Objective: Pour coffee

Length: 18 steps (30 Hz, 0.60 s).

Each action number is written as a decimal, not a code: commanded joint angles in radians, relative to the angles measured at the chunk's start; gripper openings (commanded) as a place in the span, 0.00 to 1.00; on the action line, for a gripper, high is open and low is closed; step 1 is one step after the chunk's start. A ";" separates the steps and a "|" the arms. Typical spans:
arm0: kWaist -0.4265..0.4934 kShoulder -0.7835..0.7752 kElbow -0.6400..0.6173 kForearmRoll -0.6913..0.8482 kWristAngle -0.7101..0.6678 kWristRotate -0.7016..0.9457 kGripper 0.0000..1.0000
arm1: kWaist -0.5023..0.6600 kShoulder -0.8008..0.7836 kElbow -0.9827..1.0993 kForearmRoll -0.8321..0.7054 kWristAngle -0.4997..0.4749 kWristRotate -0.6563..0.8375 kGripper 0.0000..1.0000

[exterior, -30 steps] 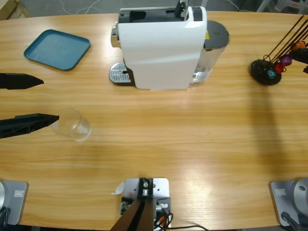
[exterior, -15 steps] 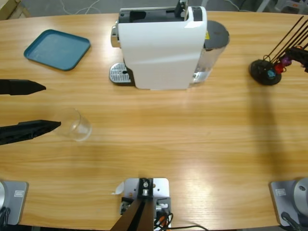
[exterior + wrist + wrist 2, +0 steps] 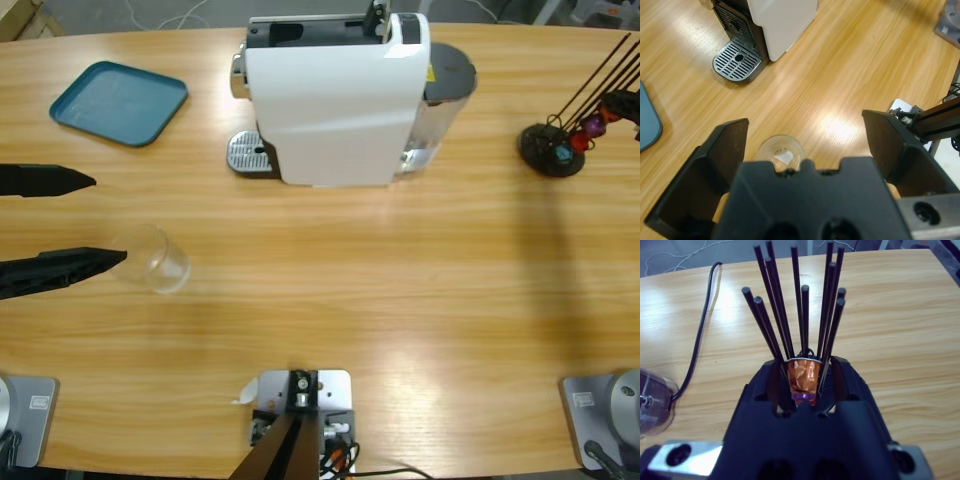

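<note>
1. High view: left gripper (image 3: 95, 220) has its jaws wide apart above a clear glass (image 3: 152, 258) on the desk (image 3: 400, 290); neither jaw touches it, but closing off-centre lower down could tip it.
2. Right gripper (image 3: 803, 385) has its jaws clamped on an orange capsule (image 3: 802, 377) in the rod holder (image 3: 552, 148); pulling could snag the rods.
3. Coffee machine (image 3: 335, 95): only a yellow sticker, unreadable.
</note>
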 commanded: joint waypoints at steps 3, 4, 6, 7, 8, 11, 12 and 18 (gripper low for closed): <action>-0.013 -0.009 0.038 -0.013 -0.012 -0.022 0.98 | 0.025 0.006 0.029 0.022 -0.007 0.008 0.52; -0.013 -0.009 0.038 -0.013 -0.012 -0.022 0.98 | 0.025 0.007 0.029 0.022 -0.006 0.010 0.52; -0.013 -0.009 0.038 -0.013 -0.012 -0.024 0.98 | 0.025 0.012 0.029 0.022 -0.005 0.011 0.52; -0.013 -0.009 0.038 -0.013 -0.012 -0.024 0.98 | 0.025 0.016 0.030 0.022 -0.005 0.011 0.51; -0.013 -0.009 0.038 -0.013 -0.013 -0.025 0.98 | 0.025 0.018 0.032 0.022 -0.005 0.011 0.51; -0.013 -0.007 0.036 -0.013 -0.012 -0.025 0.98 | 0.025 0.035 0.034 0.023 -0.003 0.012 0.51; -0.013 -0.006 0.036 -0.013 -0.012 -0.025 0.98 | 0.025 0.041 0.034 0.022 -0.002 0.012 0.51; -0.013 -0.002 0.038 -0.013 -0.012 -0.025 0.98 | 0.025 0.060 0.037 0.017 -0.004 0.014 0.38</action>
